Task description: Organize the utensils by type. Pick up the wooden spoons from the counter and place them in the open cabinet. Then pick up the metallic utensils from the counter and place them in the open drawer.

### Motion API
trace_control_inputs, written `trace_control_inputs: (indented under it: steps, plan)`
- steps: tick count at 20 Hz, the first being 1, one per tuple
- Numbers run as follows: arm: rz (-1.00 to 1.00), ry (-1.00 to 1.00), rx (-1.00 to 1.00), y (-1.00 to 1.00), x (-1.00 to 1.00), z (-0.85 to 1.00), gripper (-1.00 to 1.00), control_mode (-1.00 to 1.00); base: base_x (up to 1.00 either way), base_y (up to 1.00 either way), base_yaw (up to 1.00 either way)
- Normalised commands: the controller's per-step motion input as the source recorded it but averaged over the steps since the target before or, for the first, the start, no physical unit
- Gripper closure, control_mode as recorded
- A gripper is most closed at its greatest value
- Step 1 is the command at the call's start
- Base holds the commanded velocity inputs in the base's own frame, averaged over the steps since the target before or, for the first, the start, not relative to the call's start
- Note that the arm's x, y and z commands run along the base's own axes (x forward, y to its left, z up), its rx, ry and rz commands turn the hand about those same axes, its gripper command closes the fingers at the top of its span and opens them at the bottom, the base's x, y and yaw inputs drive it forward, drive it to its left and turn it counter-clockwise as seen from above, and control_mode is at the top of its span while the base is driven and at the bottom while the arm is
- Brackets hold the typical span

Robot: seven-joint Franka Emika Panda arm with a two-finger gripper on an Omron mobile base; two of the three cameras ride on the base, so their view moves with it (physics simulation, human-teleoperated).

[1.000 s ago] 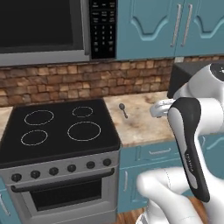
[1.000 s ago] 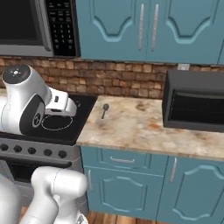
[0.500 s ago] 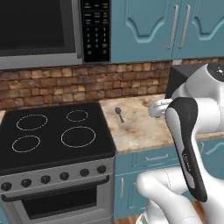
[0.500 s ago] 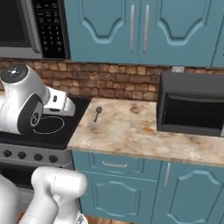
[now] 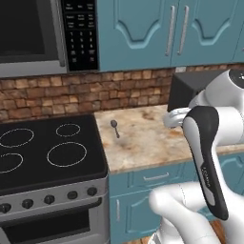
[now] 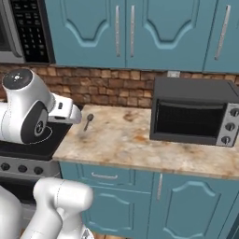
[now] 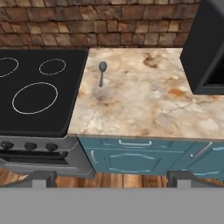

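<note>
A short dark-grey metal spoon (image 5: 115, 127) lies on the beige marbled counter (image 5: 147, 140), close to the stove's edge, its round bowl toward the brick wall. It also shows as the spoon (image 6: 88, 121) in the right base view and the spoon (image 7: 102, 72) in the hand view. My gripper (image 7: 112, 178) hangs open well back from the counter (image 7: 144, 100), its fingertips (image 7: 41, 178) wide apart with nothing between them. The wooden spoons, the open cabinet and the open drawer are out of view.
A black stovetop (image 5: 43, 147) borders the counter on the left. A black toaster oven (image 6: 193, 112) stands at the counter's right. Closed teal cabinets (image 6: 126, 32) hang above, and closed teal drawer fronts (image 7: 131, 153) sit below. A microwave (image 5: 33, 33) hangs over the stove.
The base has driven to the right along the counter, so the whole scene has slid left in both base views. The toaster oven has come further into view. The spoon has not moved.
</note>
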Motion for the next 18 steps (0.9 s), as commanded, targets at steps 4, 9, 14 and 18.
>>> trace_control_inputs:
  steps: [4,9,14,18]
  plan:
    - [0.0,0.0,0.0,0.0,0.0,0.0,-1.0,1.0,0.42,-0.06,0.0]
    - [0.0,0.0,0.0,0.0,0.0,0.0,-1.0,1.0,0.29,0.0,0.0]
    - [0.0,0.0,0.0,0.0,0.0,0.0,-1.0,1.0,0.34,0.1,0.0]
    - [0.0,0.0,0.0,0.0,0.0,0.0,-1.0,1.0,0.6,0.14,0.04]
